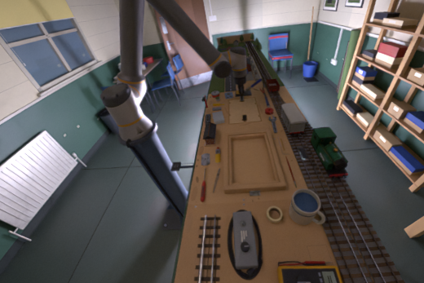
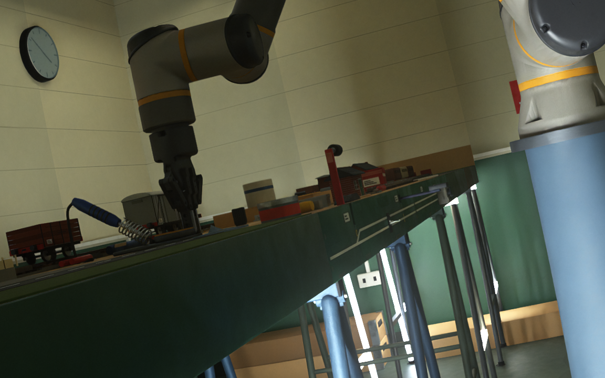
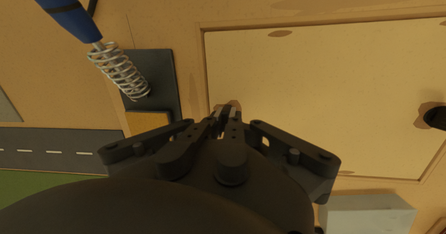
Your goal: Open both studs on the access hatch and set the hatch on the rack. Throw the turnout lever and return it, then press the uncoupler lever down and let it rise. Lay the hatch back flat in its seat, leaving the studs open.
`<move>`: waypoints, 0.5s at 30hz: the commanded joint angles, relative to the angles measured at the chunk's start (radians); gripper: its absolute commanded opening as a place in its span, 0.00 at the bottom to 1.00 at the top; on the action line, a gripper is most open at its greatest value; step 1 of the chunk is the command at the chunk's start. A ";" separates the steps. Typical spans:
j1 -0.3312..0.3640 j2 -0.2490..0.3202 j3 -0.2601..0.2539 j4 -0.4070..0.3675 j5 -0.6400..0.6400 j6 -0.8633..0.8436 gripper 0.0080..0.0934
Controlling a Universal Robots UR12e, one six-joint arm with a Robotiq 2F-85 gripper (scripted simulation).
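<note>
The pale access hatch [image 3: 314, 95] lies flat in its seat at the far part of the workbench [image 1: 244, 111]. A dark stud [image 3: 225, 115] at the hatch's far edge is gripped by my gripper [image 3: 225, 111], which points straight down over it [image 2: 192, 217]. The hatch's other stud [image 3: 434, 118] stands at the near edge [image 1: 244, 118]. A red lever [image 2: 334, 175] with a black knob stands upright near the bench's left edge. The wooden rack frame [image 1: 253, 162] lies on the bench nearer the camera, with nothing in it.
Behind the hatch a blue-handled soldering iron [image 3: 65, 11] rests in its coil stand [image 3: 120, 72] on a dark base, close to my gripper. A red tin [image 2: 278, 208], a grey wagon [image 1: 292, 117], a green locomotive [image 1: 328, 150] on track, a mug [image 1: 305, 206] and tools crowd the bench.
</note>
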 commanded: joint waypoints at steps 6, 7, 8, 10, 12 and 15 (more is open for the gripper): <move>0.000 0.000 0.000 0.000 0.000 -0.001 0.00; 0.000 0.000 0.000 0.000 0.000 -0.001 0.00; 0.000 0.000 0.000 0.000 0.000 -0.003 0.00; 0.000 0.000 0.000 0.000 0.000 -0.006 0.00; 0.000 0.000 0.000 0.000 0.000 -0.012 0.00; 0.000 0.000 0.000 0.000 0.000 -0.027 0.00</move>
